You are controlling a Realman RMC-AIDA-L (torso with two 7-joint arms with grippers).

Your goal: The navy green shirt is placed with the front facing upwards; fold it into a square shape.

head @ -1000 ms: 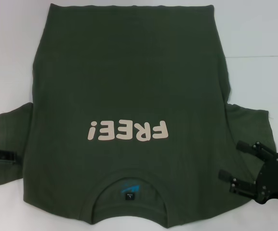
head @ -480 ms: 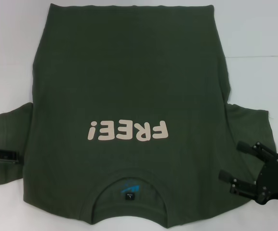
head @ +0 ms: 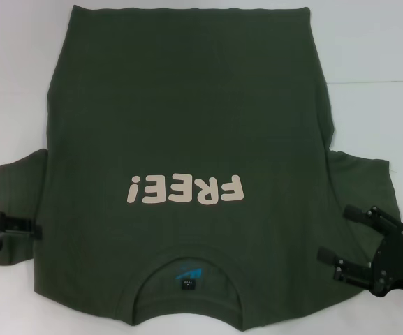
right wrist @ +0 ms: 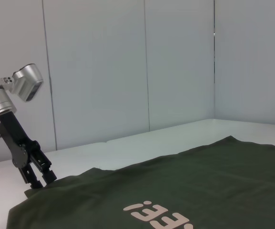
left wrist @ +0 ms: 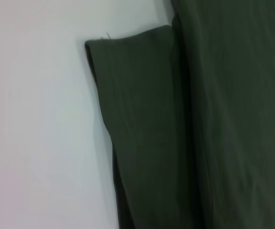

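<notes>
The navy green shirt [head: 187, 118] lies flat on the white table, front up, with pale "FREE!" lettering [head: 186, 189]. Its collar and blue neck label [head: 187, 273] are nearest me. My left gripper [head: 21, 233] is at the outer edge of the shirt's left sleeve [head: 19, 188], low against the cloth and open; the right wrist view shows this left gripper [right wrist: 39, 181] at the sleeve corner. My right gripper [head: 334, 232] hangs open over the right sleeve [head: 362, 181], holding nothing. The left wrist view shows the left sleeve [left wrist: 137, 124], the shirt's body beside it and the table.
The white table [head: 369, 77] extends on both sides of the shirt and beyond its hem. Pale wall panels [right wrist: 175, 62] stand behind the table.
My left gripper has slid a little to the right, onto the edge of the left sleeve. The right gripper and the shirt have stayed put.
</notes>
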